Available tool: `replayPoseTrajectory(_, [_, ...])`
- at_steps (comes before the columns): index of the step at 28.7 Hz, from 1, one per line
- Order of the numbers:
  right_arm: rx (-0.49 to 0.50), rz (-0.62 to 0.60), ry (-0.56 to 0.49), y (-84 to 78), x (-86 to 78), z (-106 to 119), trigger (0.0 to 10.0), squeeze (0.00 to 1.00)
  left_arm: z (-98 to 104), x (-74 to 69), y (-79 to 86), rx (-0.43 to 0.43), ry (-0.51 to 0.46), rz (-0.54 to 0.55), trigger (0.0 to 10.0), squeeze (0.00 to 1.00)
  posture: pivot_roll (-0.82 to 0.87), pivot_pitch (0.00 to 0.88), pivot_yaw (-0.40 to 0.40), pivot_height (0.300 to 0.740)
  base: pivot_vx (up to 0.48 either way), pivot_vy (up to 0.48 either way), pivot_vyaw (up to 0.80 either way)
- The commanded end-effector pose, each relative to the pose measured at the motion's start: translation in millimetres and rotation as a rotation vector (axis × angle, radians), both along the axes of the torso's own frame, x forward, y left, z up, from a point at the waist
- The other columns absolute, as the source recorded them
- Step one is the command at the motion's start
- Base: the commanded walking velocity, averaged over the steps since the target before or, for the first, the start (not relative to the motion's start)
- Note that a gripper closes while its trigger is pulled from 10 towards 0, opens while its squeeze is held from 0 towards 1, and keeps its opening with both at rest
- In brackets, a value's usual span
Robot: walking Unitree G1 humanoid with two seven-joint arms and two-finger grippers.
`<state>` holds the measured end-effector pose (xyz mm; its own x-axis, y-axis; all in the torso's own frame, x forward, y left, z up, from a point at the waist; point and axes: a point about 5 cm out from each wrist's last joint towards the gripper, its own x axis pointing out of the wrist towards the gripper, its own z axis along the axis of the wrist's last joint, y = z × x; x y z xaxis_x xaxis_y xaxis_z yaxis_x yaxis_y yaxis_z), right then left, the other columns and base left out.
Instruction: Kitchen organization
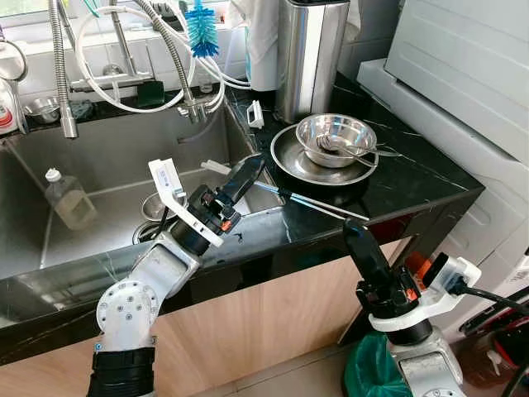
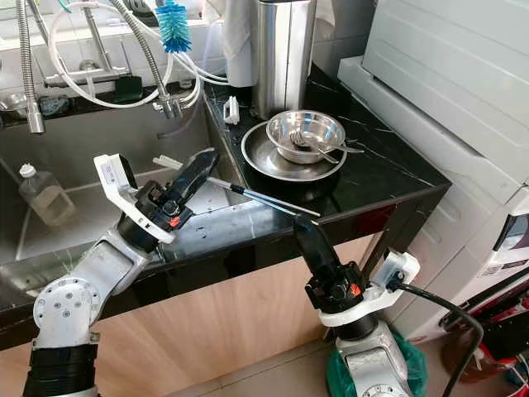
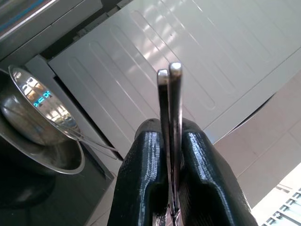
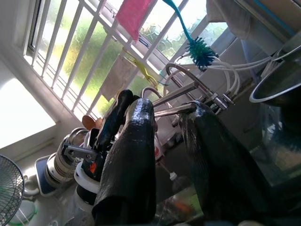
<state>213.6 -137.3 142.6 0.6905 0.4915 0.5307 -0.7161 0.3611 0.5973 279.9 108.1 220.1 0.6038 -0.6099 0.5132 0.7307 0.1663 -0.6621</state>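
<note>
surface (image 1: 413, 186): black marble beside sink (image 1: 99, 165) | plate (image 1: 289, 161) holds steel bowl (image 1: 335, 136) with fork | chopsticks (image 1: 318, 204): dark metal pair, clamped in left hand (image 1: 248, 175), tips in the air before plate | right hand (image 1: 357, 236): fingers apart, in front of surface edge

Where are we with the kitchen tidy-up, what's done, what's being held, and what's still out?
Done: a steel bowl with a fork sits stacked on a steel plate on the black counter. In hand: the left tool is shut on a pair of chopsticks, their tips out over the counter. The right tool is open and empty, in front of the counter edge. Left: a bottle and a small cup lie in the sink.
</note>
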Motion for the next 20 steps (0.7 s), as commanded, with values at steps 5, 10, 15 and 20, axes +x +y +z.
replayPoseTrajectory(5, [-0.020, 0.038, -0.023, 8.3, -2.7, 1.7, 10.0, 1.00, -3.3, 8.6, 11.7, -0.031, 0.069, 0.100, 0.0, 0.00, 0.03, 0.058, 0.023, 0.740, 0.000, 0.000, 0.00])
replayPoseTrajectory(10, [-0.045, 0.042, -0.007, 9.1, -2.6, -1.6, 10.0, 0.00, -0.4, 19.4, 20.5, -0.089, 0.120, 0.195, 0.0, 0.00, 0.03, 0.056, 0.021, 0.740, 0.000, 0.000, 0.00])
replayPoseTrajectory(15, [-0.049, 0.043, -0.007, 9.3, -3.0, -1.9, 10.0, 0.00, -0.2, 22.9, 26.9, -0.127, 0.150, 0.228, 0.0, 0.00, 0.03, 0.056, 0.019, 0.740, 0.000, 0.000, 0.00])
replayPoseTrajectory(20, [-0.056, 0.038, -0.005, 8.8, -3.0, -2.7, 10.0, 0.00, -0.6, 24.2, 30.3, -0.137, 0.164, 0.234, 0.0, 0.00, 0.03, 0.052, 0.021, 0.740, 0.000, 0.000, 0.00])
